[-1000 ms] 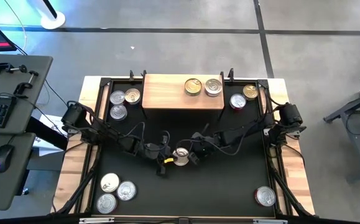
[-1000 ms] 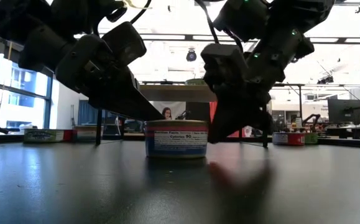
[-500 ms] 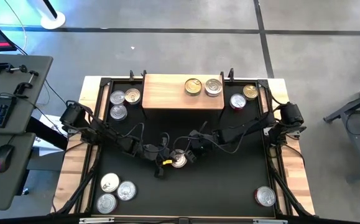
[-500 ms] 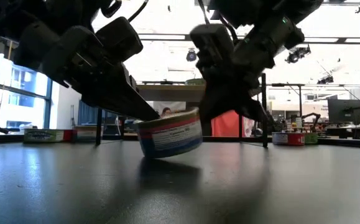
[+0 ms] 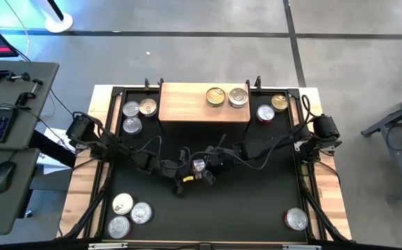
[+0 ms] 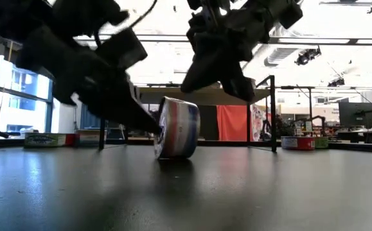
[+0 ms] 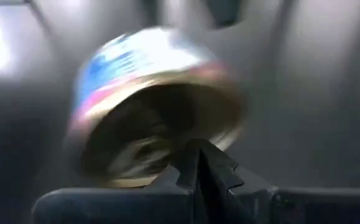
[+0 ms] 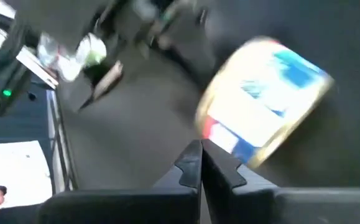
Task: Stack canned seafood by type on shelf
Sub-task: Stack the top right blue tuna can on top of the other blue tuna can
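Both closed pincers, left and right, are flanking a tin standing on edge on the counter, probably for flipping.

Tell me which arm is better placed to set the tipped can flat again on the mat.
Left, probably. Its shut claw touches the can, which stands on edge. The right claw, also shut, hangs above the can.

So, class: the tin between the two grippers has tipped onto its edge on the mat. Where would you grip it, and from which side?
Probably from above, fingers across the tin's two flat faces. It stands on its rim, so the curved wall would likely roll away. Both grippers' fingers look shut, so open first.
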